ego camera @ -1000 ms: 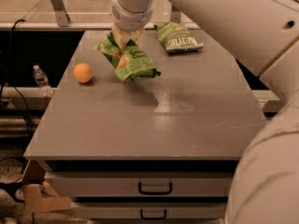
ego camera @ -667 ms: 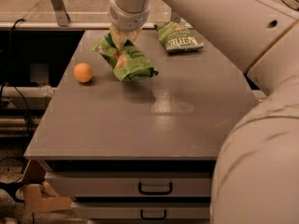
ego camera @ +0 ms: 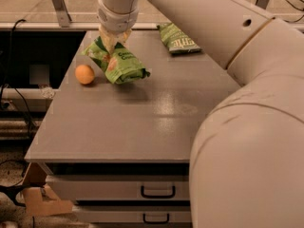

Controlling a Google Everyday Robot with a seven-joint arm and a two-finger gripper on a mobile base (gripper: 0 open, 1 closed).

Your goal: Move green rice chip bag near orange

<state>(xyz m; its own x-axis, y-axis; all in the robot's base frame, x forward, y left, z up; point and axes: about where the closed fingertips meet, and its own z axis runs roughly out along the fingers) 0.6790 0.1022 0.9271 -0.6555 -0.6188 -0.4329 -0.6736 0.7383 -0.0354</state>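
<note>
The green rice chip bag (ego camera: 118,61), light green with white lettering and orange patches, hangs tilted just above the grey table (ego camera: 142,122) at its back left. My gripper (ego camera: 113,41) comes down from above and is shut on the bag's upper middle. The orange (ego camera: 85,74) rests on the table just left of the bag, a small gap apart from its lower edge.
A smaller darker green bag (ego camera: 177,38) lies at the table's back edge to the right. My white arm (ego camera: 247,108) fills the right side of the view. Drawers (ego camera: 156,191) sit under the tabletop. The table's left edge drops off beside the orange.
The gripper and the bag have shifted slightly left, toward the orange. The orange and the darker bag have not moved.
</note>
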